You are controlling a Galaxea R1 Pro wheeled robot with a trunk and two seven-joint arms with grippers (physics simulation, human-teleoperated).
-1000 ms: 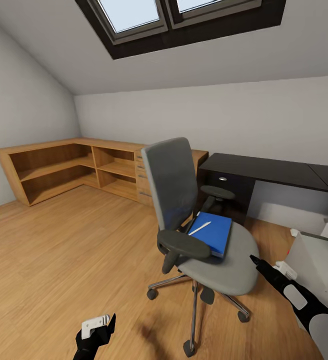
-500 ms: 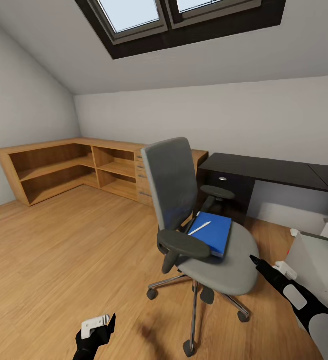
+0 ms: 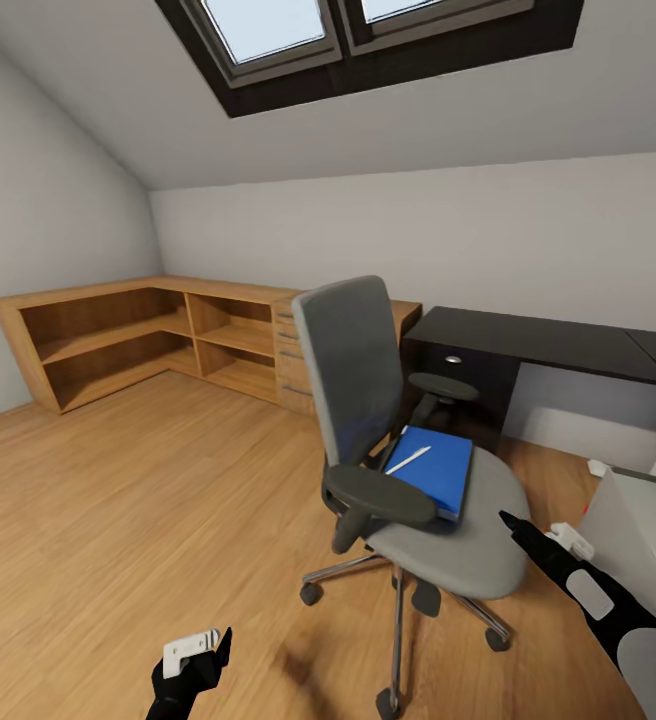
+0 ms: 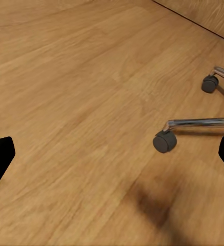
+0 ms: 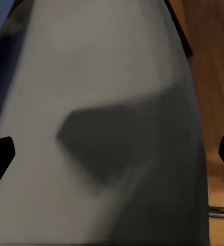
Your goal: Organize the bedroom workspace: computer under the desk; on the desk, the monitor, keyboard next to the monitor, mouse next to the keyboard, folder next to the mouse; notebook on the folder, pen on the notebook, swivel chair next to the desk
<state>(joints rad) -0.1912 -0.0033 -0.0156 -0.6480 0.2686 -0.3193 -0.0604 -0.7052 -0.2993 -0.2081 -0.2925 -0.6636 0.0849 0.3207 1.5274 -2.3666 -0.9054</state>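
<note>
Sitting on the grey seat of the swivel chair [image 3: 408,470] is the blue folder [image 3: 436,468], with the white pen [image 3: 408,459] lying on top of it – the notebook may be hidden between them, but that is hard to tell. The black table [image 3: 538,340] stands behind the chair, well apart from the robot. The grey computer [image 3: 648,535] sits on the floor by the right arm.

The right pincer [image 3: 513,522] reaches near the seat's front edge; its fingers are spread wide with nothing in them. The left pincer [image 3: 196,652] hangs low over the wooden floor [image 4: 81,102], also wide open and empty.

The chair rolls on wheels – a bump from the arm could push it away, and the pen could slide off
</note>
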